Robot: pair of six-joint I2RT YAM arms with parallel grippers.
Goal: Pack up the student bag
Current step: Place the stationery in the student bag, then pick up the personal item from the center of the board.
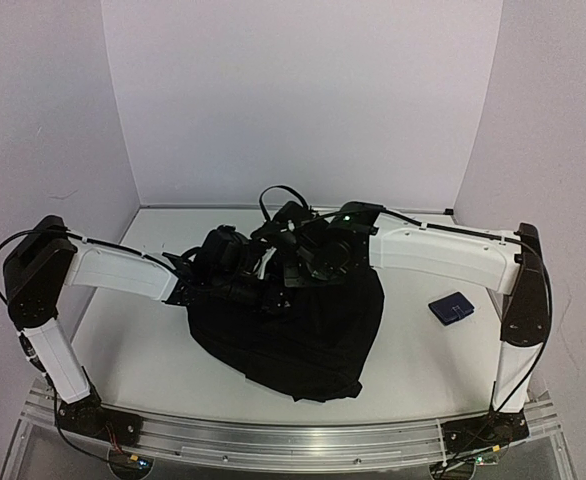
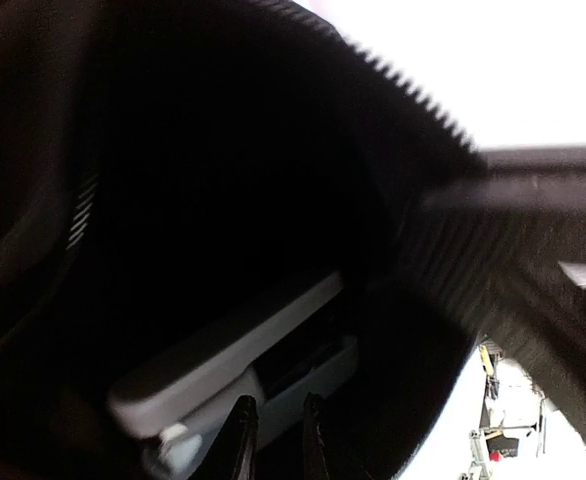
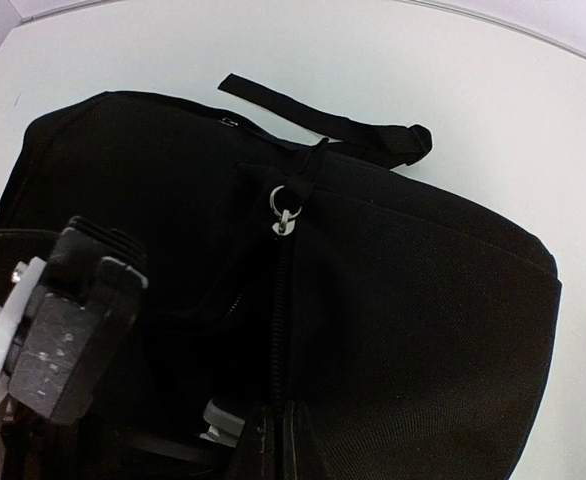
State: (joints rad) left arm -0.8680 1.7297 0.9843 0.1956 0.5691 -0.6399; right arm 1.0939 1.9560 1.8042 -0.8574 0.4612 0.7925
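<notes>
The student bag [image 1: 308, 340], a big black backpack, lies in the middle of the table. Both grippers meet at its far, top end. My right gripper [image 3: 291, 442] is shut on the bag's [image 3: 423, 300] zipper edge; the zipper's teeth run down between its fingers, below the metal pull [image 3: 284, 222]. My left gripper [image 2: 276, 415] reaches into the dark inside of the bag [image 2: 223, 150], its fingers a narrow gap apart. A grey elongated thing [image 2: 233, 360] lies just beyond them; I cannot tell whether anything is gripped. From above, the left gripper [image 1: 268, 283] and right gripper [image 1: 291, 270] are close together.
A small dark blue pouch [image 1: 451, 307] lies on the table to the right of the bag, near the right arm. The bag's top loop [image 3: 323, 120] stands up in an arch at its far end. The left gripper's body [image 3: 58, 340] is close to the right wrist.
</notes>
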